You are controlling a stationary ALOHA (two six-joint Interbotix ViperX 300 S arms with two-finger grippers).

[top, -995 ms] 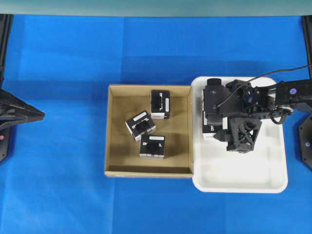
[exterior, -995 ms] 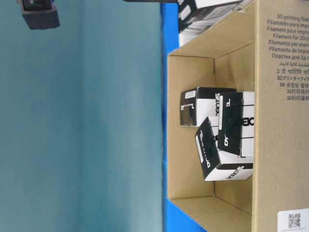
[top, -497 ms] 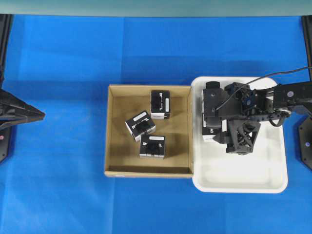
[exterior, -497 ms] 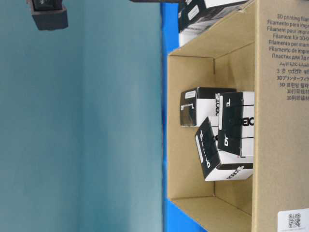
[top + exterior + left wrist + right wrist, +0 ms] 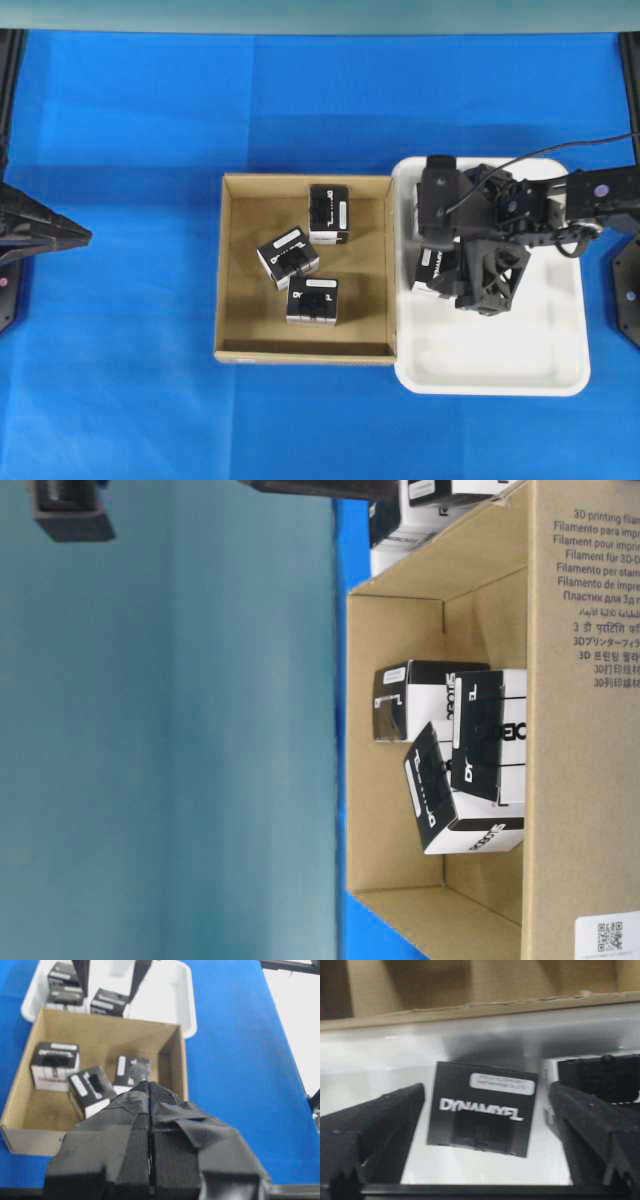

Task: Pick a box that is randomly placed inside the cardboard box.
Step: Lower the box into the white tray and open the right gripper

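The box, black with one long white word and a small white sticker on top, lies flat on the floor of the white tray. It also shows from overhead and in the left wrist view. My right gripper is open, its fingers standing on either side of the box with a gap to each. The cardboard box sits just left of the tray. My left gripper is shut on nothing, hovering short of the carton's near wall.
Three similar black boxes lie inside the carton. Another black box sits in the tray beside my right finger. Blue cloth covers the table. The left arm rests at the left edge.
My right jaws have spread wide and let go of the box, which now lies flat on the tray floor. The left arm and the carton's boxes have not moved.
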